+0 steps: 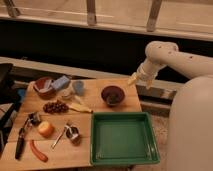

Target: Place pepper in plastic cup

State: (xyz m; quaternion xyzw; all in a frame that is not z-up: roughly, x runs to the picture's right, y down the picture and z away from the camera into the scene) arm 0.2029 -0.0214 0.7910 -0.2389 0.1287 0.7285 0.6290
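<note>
The pepper (38, 151), slender and red-orange, lies on the wooden table (100, 87) near its front left corner. The plastic cup (78, 87), small and pale blue-grey, stands at the back of the table, left of centre. My gripper (133, 79) hangs from the white arm (160, 55) above the table's back right corner, just right of the dark maroon bowl (112, 95). It is far from both the pepper and the cup, and nothing shows in it.
A green tray (123, 137) fills the front right. A reddish bowl (44, 86), a blue sponge (61, 82), dark grapes (55, 106), a yellow piece (80, 106), a round orange fruit (45, 128), a metal cup with a handle (72, 132) and a black tool (20, 142) crowd the left half.
</note>
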